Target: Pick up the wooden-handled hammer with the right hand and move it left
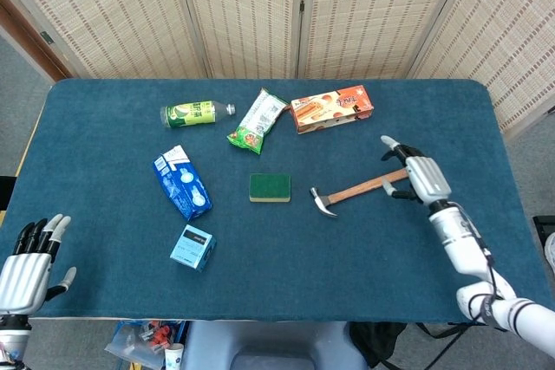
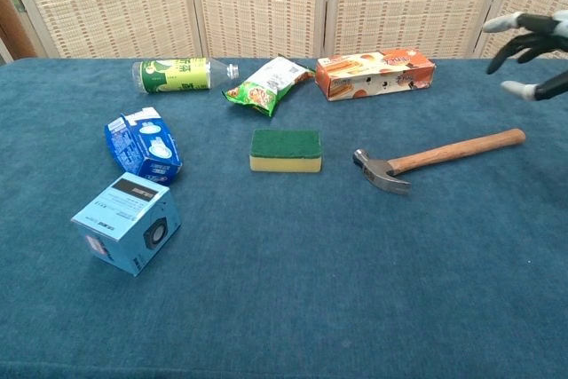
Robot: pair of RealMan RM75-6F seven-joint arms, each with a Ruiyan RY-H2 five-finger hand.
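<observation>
Head view first: right hand [image 1: 423, 176] hangs over the bench [image 1: 434, 110] with its fingers spread and nothing in them. The wooden-handled hammer [image 1: 359, 190] lies flat on the blue cloth just to the left of that hand; the butt of the handle lies well below the raised fingers, not touching them, and the steel head points away from the hand, toward the green sponge [image 1: 270, 187]. Farther left of the hand and beyond the hammer sit the orange snack box [image 1: 331, 107], a green snack packet [image 1: 257, 120] and a green bottle [image 1: 194, 113]. Well to the left of the hand are a blue pouch [image 1: 182, 183] and a small blue box [image 1: 192, 247]. The left hand [image 1: 30, 263] shows at the near left corner, fingers apart, holding nothing, well away from everything.

Chest view next: only the dark fingertips of the right hand [image 2: 531, 46] show at the upper right edge, spread and clear of the hammer [image 2: 440, 157], which rests on the bench below and to the left of them, its head just beside the sponge [image 2: 286, 150]. The left hand is out of this view.

Judging by how things lie, the hammer sits set down and released, so the carrying part looks finished; what seems left is only for the right arm to draw clear.
</observation>
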